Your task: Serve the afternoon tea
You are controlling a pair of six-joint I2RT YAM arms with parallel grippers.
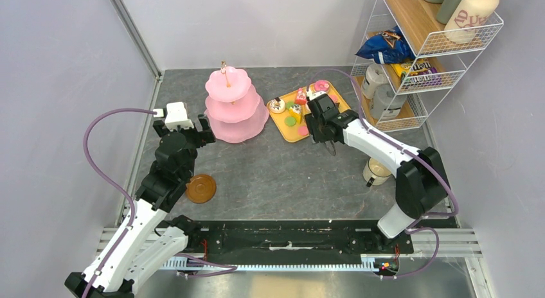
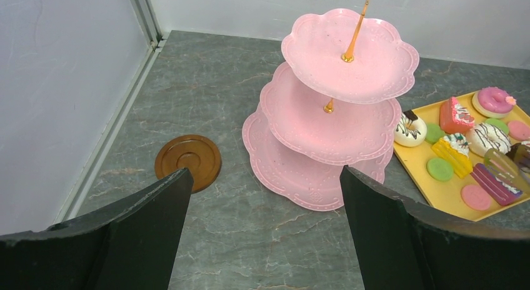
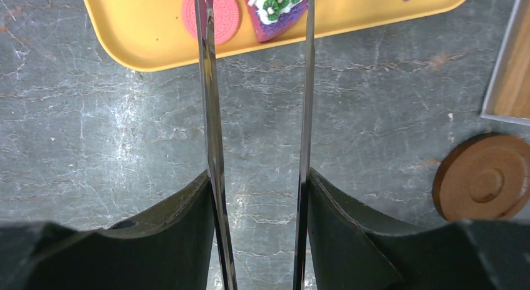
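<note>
The pink three-tier stand (image 1: 236, 108) (image 2: 325, 127) is bare on all tiers. To its right, a yellow tray (image 1: 290, 135) (image 2: 453, 193) (image 3: 144, 34) holds cake wedges, donuts (image 2: 494, 101) and macarons. My left gripper (image 1: 183, 130) (image 2: 265, 171) hangs open and empty, raised near the stand's left side. My right gripper (image 1: 319, 128) (image 3: 258, 173) holds metal tongs (image 3: 212, 115). Their blades stand apart and reach over the tray's near edge, by a pink macaron (image 3: 219, 18) and a kiwi-topped wedge (image 3: 278, 9). A white mug (image 1: 376, 173) stands by the right arm.
One brown saucer (image 1: 200, 189) (image 2: 187, 160) lies near the left wall. Another saucer (image 3: 484, 177) lies beside the wire shelf (image 1: 411, 60), which holds a blue bag, a yellow packet and bottles at the back right. Walls close in the left and far sides.
</note>
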